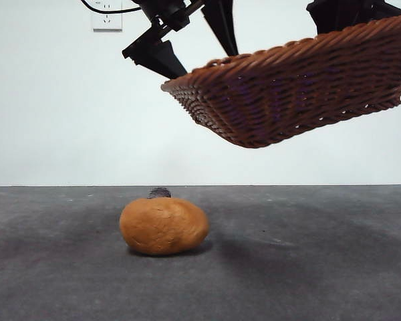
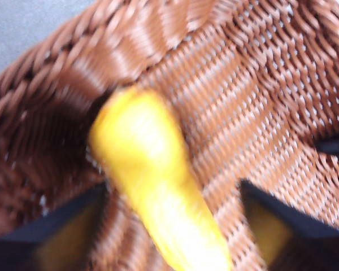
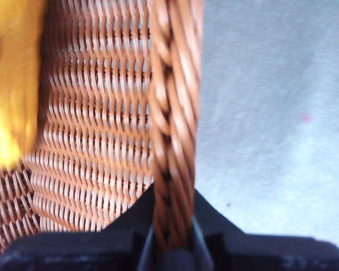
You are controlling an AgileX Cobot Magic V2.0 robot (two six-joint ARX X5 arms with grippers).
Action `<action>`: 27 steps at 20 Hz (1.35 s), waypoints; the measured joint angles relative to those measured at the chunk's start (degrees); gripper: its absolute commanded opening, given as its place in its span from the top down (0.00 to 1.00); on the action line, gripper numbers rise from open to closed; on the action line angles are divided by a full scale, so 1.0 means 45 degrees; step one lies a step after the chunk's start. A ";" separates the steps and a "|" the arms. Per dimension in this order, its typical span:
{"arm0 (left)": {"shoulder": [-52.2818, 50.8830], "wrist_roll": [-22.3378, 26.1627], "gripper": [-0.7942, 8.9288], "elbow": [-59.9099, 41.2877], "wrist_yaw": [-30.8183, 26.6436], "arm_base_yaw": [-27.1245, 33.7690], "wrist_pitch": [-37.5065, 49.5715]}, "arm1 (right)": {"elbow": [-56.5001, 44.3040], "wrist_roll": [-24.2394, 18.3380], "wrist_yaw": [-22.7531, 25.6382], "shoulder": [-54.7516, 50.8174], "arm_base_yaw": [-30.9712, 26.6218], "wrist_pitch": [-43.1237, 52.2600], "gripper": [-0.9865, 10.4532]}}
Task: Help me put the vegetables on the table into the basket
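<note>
In the front view the basket (image 1: 301,93) hangs in the air, high over the table (image 1: 321,267). It is tilted, with its low end near the middle and its high end at the right edge of the picture. A black gripper with open jaws (image 1: 187,47) comes down from above at the low end of the basket, both jaws reaching inside the rim. Another dark arm sits at the high end, behind the rim. On the table below, near the middle, lies the big potato (image 1: 164,226). A small dark piece (image 1: 159,192) peeks out just behind it, closer to the far edge of the table.

In the left wrist view the left gripper (image 2: 175,220) looks down into the basket (image 2: 260,113). Its two black jaws are spread wide apart. The yellow vegetable (image 2: 152,186) lies on the woven bottom, between the two jaws. It does not seem to touch either jaw. The picture is blurry.

In the right wrist view the right gripper (image 3: 172,237) is clamped on the braided rim (image 3: 175,113) of the basket. The rim runs straight up from between the jaws. Inside the basket, past the rim, part of the yellow vegetable (image 3: 14,84) shows. On the other side of the rim is the grey table (image 3: 271,113), far below.
</note>
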 measured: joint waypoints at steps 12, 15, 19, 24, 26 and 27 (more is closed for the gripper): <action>-0.1258 0.4745 0.37 0.0000 -0.0204 0.0044 -0.4503 | 0.0000 -0.0466 0.1073 0.0709 -0.1583 -0.0325 0.92; -0.1243 0.6178 0.37 0.0000 -0.0209 0.0151 -0.5323 | 0.0000 -0.0763 0.0976 0.0869 -0.2176 -0.0325 0.92; -0.1243 0.8155 0.37 -0.0209 0.0369 0.0233 -0.5707 | 0.0000 -0.1030 0.0835 0.0976 -0.2997 -0.0282 0.92; -0.1243 0.9724 0.29 -0.2735 0.1598 0.0311 -0.4012 | 0.0000 -0.1287 -0.0185 0.0976 -0.3963 -0.0039 0.92; -0.1234 0.9811 0.24 -0.3677 0.0908 0.0316 -0.2982 | 0.0000 -0.1515 -0.0369 0.0976 -0.4119 -0.0083 0.92; -0.1219 0.9826 0.24 -0.3915 0.0646 0.0316 -0.2555 | 0.0000 -0.1598 -0.0374 0.0976 -0.4129 -0.0087 0.92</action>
